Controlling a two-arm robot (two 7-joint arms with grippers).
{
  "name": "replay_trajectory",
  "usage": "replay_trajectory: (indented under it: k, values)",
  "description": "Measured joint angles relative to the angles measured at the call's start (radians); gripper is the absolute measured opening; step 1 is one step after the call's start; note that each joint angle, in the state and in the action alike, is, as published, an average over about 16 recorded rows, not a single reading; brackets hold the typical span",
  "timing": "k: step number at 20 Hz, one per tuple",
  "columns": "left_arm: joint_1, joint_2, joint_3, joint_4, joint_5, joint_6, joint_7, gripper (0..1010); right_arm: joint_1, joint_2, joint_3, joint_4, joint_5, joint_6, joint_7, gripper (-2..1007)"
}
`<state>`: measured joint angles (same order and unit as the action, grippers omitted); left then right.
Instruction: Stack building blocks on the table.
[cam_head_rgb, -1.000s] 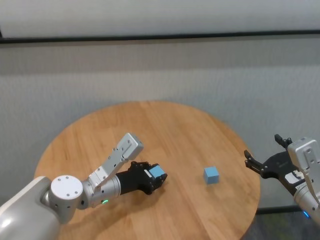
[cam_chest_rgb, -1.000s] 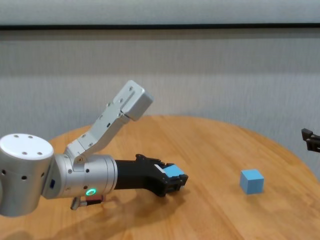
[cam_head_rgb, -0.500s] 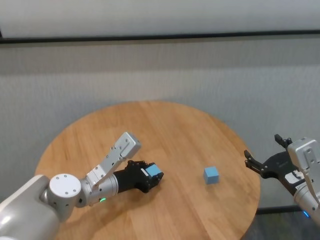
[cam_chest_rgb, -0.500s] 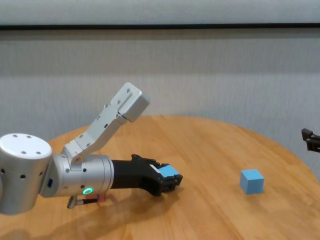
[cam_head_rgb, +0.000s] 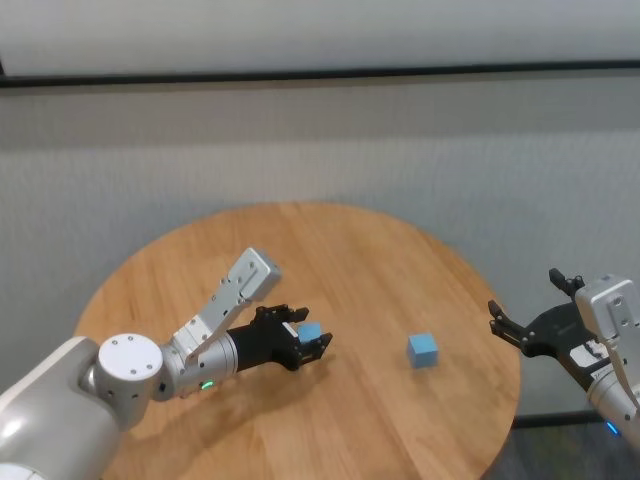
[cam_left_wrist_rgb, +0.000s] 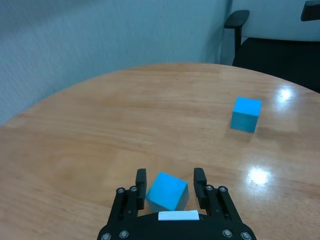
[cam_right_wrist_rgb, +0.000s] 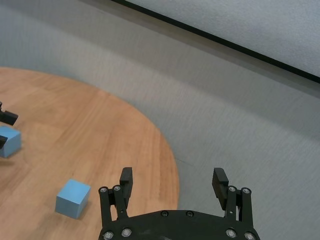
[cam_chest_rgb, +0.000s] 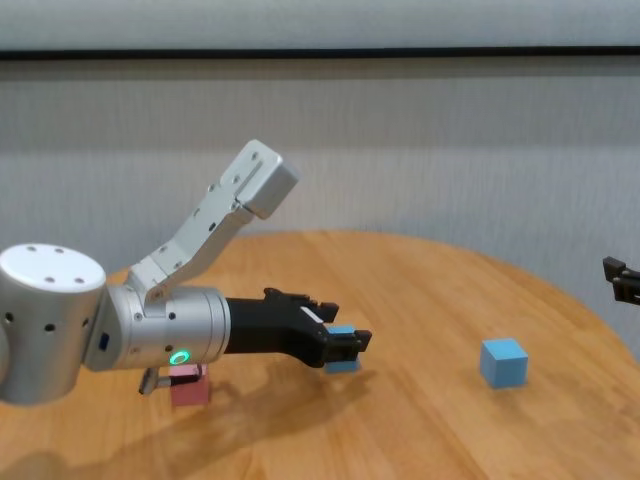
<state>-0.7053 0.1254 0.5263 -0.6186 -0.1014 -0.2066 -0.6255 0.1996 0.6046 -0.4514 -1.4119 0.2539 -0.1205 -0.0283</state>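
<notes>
My left fingers (cam_left_wrist_rgb: 170, 181) stand open around a blue cube (cam_left_wrist_rgb: 167, 191) resting on the surface (cam_head_rgb: 330, 260), not gripping. A second blue cube (cam_head_rgb: 423, 349) lies beyond them; my right fingers (cam_right_wrist_rgb: 172, 185), also open, hang off the edge.

You're in a plain office or lab room: round wooden bench (cam_head_rgb: 330, 250), grey fabric wall (cam_head_rgb: 320, 140), black office chair (cam_left_wrist_rgb: 260, 40) behind it
</notes>
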Motion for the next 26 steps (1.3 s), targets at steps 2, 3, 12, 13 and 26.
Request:
replay_trajectory:
  k: [2, 3, 12, 13, 26]
  values:
    - [0.004, 0.008, -0.009, -0.026, -0.007, 0.011, 0.001, 655, 0.000, 0.000, 0.000, 0.000, 0.000, 0.000, 0.000, 1005]
    - [0.006, 0.012, -0.014, -0.040, -0.011, 0.017, 0.002, 689, 0.000, 0.000, 0.000, 0.000, 0.000, 0.000, 0.000, 1005]
    - [0.055, 0.090, -0.067, -0.223, -0.064, 0.073, 0.018, 938, 0.000, 0.000, 0.000, 0.000, 0.000, 0.000, 0.000, 1005]
    - [0.064, 0.103, -0.075, -0.250, -0.072, 0.079, 0.022, 954, 0.000, 0.000, 0.000, 0.000, 0.000, 0.000, 0.000, 1005]
    - [0.229, 0.272, -0.154, -0.539, -0.142, 0.103, 0.065, 1003, 0.000, 0.000, 0.000, 0.000, 0.000, 0.000, 0.000, 1005]
